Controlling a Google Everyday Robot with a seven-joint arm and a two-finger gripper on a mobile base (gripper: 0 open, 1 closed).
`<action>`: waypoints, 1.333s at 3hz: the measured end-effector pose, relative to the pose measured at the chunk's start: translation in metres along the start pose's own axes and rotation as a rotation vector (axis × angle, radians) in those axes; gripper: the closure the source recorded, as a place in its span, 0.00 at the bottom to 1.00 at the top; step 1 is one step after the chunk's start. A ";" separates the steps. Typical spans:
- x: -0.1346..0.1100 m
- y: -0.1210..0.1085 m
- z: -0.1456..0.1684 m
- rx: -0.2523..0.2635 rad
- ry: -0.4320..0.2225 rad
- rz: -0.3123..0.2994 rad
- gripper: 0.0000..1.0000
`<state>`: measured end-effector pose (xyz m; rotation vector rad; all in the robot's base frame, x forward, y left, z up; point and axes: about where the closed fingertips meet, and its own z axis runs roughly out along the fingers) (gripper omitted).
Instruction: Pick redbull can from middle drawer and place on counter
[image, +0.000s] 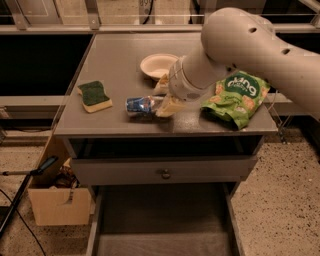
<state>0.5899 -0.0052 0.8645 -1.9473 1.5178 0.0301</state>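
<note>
The redbull can lies on its side, low on the counter near its front edge, between the sponge and the chip bag. My gripper reaches in from the right on the big white arm and is opening at the can's right end, with one finger behind it and one in front. The middle drawer stands pulled out below the cabinet, and its grey floor shows nothing on it.
A green-and-yellow sponge lies at the counter's left. A white bowl sits behind the gripper. A green chip bag lies at the right. The knob drawer above is shut. A cardboard box stands on the floor at the left.
</note>
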 end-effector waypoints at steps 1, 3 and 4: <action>0.000 0.000 0.000 0.000 0.000 0.000 0.37; 0.000 0.000 0.000 0.000 0.000 0.000 0.00; 0.000 0.000 0.000 0.000 0.000 0.000 0.00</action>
